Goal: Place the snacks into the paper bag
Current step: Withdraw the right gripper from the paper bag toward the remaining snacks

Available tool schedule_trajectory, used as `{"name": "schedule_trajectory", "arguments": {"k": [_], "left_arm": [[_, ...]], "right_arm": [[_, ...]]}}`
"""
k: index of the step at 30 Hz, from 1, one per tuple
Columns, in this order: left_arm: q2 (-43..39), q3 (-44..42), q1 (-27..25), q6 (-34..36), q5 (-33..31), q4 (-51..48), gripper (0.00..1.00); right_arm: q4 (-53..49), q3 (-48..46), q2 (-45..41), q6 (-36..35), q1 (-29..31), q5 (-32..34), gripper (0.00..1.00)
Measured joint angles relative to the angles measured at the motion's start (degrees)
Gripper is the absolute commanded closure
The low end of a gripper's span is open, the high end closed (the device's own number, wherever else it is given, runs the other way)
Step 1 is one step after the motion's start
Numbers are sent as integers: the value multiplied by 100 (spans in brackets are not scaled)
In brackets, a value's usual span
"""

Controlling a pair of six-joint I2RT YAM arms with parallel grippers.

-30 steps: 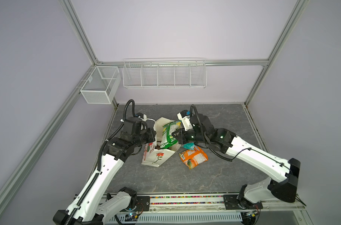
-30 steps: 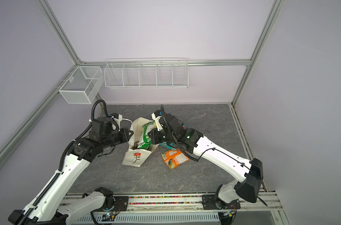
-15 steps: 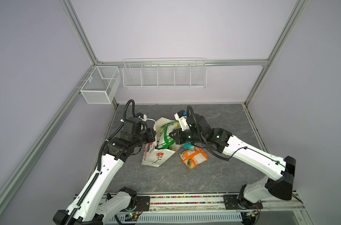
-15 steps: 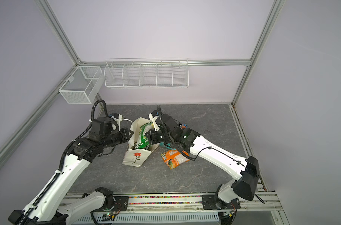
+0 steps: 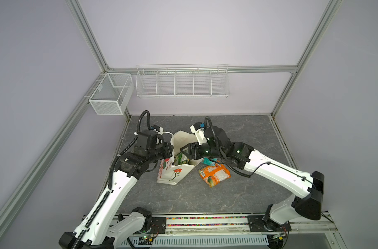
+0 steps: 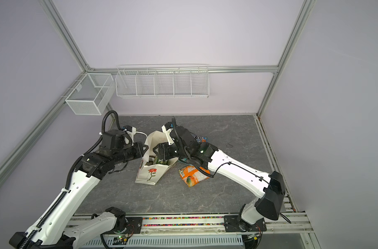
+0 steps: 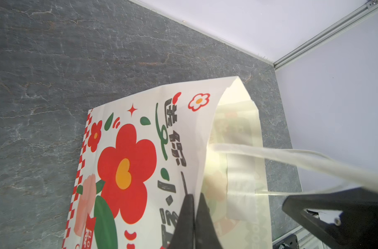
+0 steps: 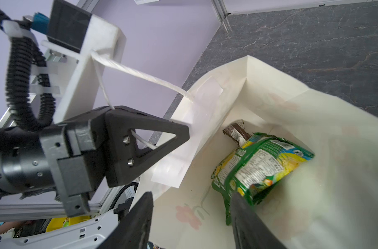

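Note:
The white paper bag [image 5: 175, 174] [image 6: 150, 174] with a red flower stands tilted between both arms. My left gripper [image 7: 195, 195] [image 5: 171, 151] is shut on its rim [image 7: 205, 140]. A cord handle [image 8: 145, 75] loops over that arm's wrist. My right gripper [image 8: 191, 194] [image 5: 183, 154] hangs open over the bag's mouth, holding nothing. Inside lie the green bag [image 8: 259, 163] and the dark-brown bar [image 8: 235, 131]. The orange bag [image 5: 215, 174] [image 6: 192, 175] and teal bag [image 5: 209, 161] lie on the table beside the paper bag, under the right arm. The blue M&M's pack [image 6: 200, 138] lies behind that arm.
Two white wire baskets hang on the walls, a long one [image 5: 182, 82] at the back and a box-shaped one [image 5: 111, 97] at the left. The arms' base rail [image 5: 205, 222] runs along the table's front edge.
My right gripper moved left over the bag's mouth with the green bag and opened; the green bag now lies inside the paper bag. The left gripper kept its hold on the rim.

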Motion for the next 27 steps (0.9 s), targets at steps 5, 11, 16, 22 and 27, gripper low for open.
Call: {"name": "schedule_trajectory", "arguments": {"k": [5, 11, 16, 22, 27], "left_arm": [[2, 0, 0, 0, 2, -4, 100], [2, 0, -2, 0, 2, -4, 100], [2, 0, -2, 0, 2, -4, 100], [2, -2, -2, 0, 2, 0, 100], [2, -2, -2, 0, 2, 2, 100]], "right_arm": [[-17, 0, -33, 0, -2, 50, 37], [-87, -2, -184, -26, -2, 83, 33], [-105, -61, -411, -66, -2, 184, 32], [-142, -245, -743, -133, -7, 330, 30], [-184, -481, -999, -153, -50, 461, 29]]}}
